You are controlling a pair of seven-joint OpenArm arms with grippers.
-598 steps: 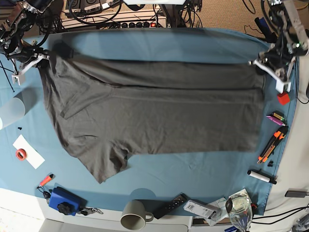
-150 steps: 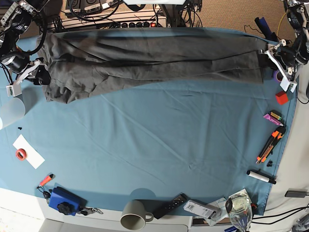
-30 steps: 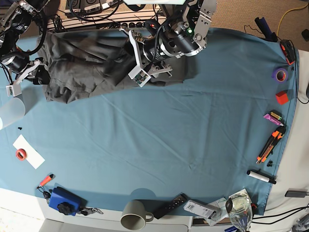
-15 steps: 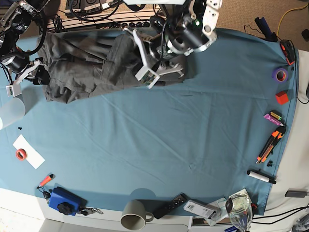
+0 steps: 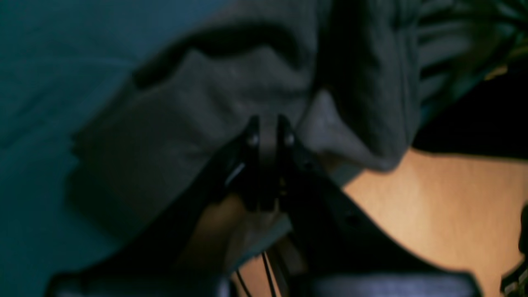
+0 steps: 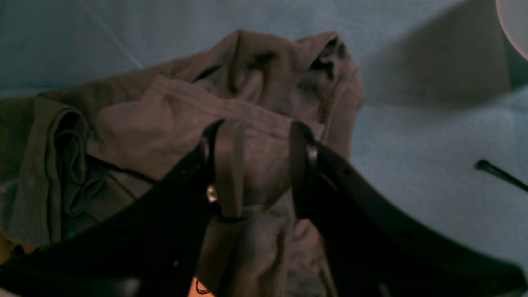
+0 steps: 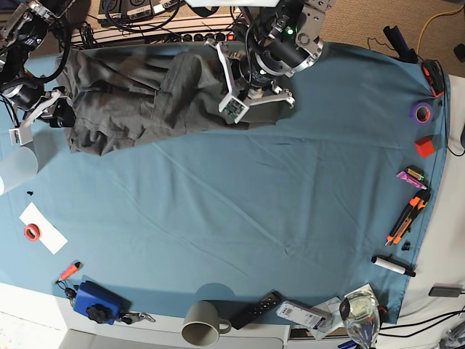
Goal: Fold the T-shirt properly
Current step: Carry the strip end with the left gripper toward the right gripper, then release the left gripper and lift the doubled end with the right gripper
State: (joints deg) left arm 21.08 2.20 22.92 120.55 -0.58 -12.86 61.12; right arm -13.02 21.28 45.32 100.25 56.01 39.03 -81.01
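The T-shirt (image 7: 145, 102) lies as a long, rumpled band along the far edge of the blue-teal table cloth (image 7: 240, 203), from the far left corner to about the middle of the table. It is folded lengthwise and bunched rather than flat.

The left gripper (image 5: 268, 132) sits over the band's right end, its jaws pressed almost together with nothing between them — it looks clear of the hem, though the wrist view is blurred. The right gripper (image 6: 255, 165) is at the far left end; its jaws stand somewhat apart with nothing between them, and the fabric lies below. It does not appear to be clamped on anything.

The shirt should handle as light, limp cotton: no stiffness, prone to sagging, creasing and dragging its lower layers along the cloth. Judging by the layered folds in the right wrist view, a pinch may catch only some layers. Better holds would be the stitched edges — hem corners, shoulder seams — where the fabric is doubled and less likely to slip out.
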